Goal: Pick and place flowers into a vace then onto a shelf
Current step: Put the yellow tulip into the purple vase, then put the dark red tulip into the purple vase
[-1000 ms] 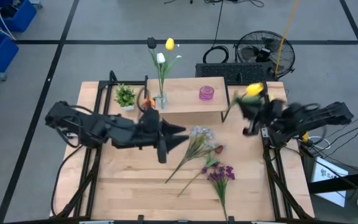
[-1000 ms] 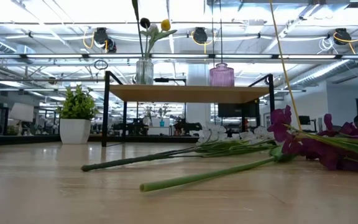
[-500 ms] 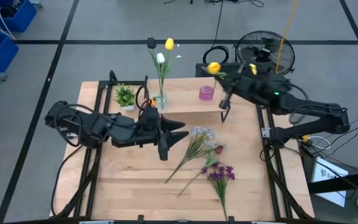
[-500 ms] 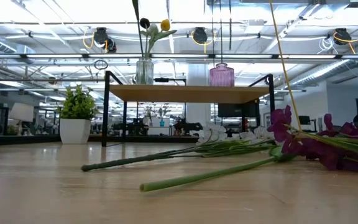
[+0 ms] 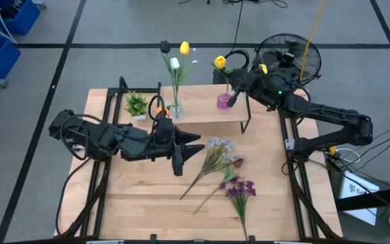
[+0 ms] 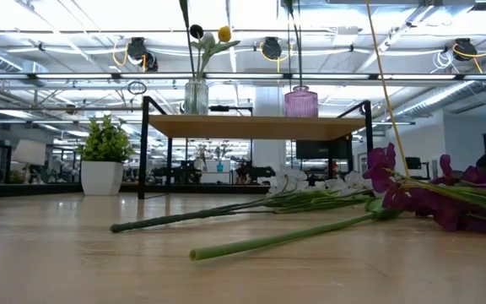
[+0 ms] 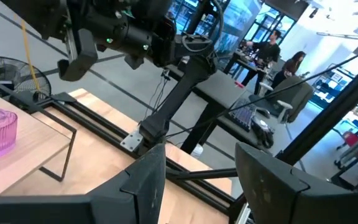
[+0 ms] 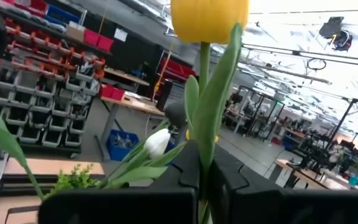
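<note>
high view: right tool [image 5: 234, 97] clamped on a yellow tulip [image 5: 219, 62] in the mouth of the pink vase [image 5: 224, 102] on the shelf [image 5: 202, 112], stem about upright; left tool [image 5: 193, 147] hangs open mid-desk, loose flowers [image 5: 223, 173] beside it. low view: clear vase [image 6: 196, 95] already holds tulips. right wrist: bloom points up.

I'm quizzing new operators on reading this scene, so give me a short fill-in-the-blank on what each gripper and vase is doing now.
1. The right gripper is shut on a ____ tulip.
2. That tulip's stem is in the mouth of the ____ vase on the shelf.
3. The left gripper holds ____.
4. The potted plant stands on the ____.

Missing words: yellow; pink; nothing; table
</note>
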{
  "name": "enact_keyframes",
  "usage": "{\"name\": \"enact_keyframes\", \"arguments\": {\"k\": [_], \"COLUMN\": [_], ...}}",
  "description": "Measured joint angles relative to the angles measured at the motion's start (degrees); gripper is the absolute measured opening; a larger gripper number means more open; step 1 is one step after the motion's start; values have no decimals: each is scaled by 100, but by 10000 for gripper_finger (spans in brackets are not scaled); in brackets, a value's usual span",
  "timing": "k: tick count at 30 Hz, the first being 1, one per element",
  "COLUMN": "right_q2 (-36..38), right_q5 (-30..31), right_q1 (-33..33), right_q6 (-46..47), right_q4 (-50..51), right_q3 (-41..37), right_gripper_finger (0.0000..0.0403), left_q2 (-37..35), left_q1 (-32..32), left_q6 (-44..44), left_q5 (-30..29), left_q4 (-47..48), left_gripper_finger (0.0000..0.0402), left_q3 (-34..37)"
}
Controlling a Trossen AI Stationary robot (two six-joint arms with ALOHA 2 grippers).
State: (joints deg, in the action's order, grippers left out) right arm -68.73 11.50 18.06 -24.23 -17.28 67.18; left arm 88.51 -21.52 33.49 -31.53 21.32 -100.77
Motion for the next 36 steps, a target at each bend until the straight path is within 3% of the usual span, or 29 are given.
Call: {"name": "enact_keyframes", "arguments": {"k": [7, 17, 28, 36], "right_q2": [-68, -59, 11, 651], "right_q5": [25, 62, 76, 53], "right_q1": [85, 116, 93, -5], "right_q6": [262, 403, 490, 580], "right_q4": [177, 863, 502, 245], "right_q3": [0, -2, -136, -136], "right_gripper_finger": [2, 51, 103, 125], "left_q2": [0, 0, 0, 0], "left_q1": [0, 0, 0, 0], "left_q6": [-1, -1, -1, -1], "left_q5": [2, 4, 7, 7], "left_q4": [2, 5, 11, 43], "left_gripper_finger": [198, 198, 198, 198], "left_q3": [0, 0, 0, 0]}}
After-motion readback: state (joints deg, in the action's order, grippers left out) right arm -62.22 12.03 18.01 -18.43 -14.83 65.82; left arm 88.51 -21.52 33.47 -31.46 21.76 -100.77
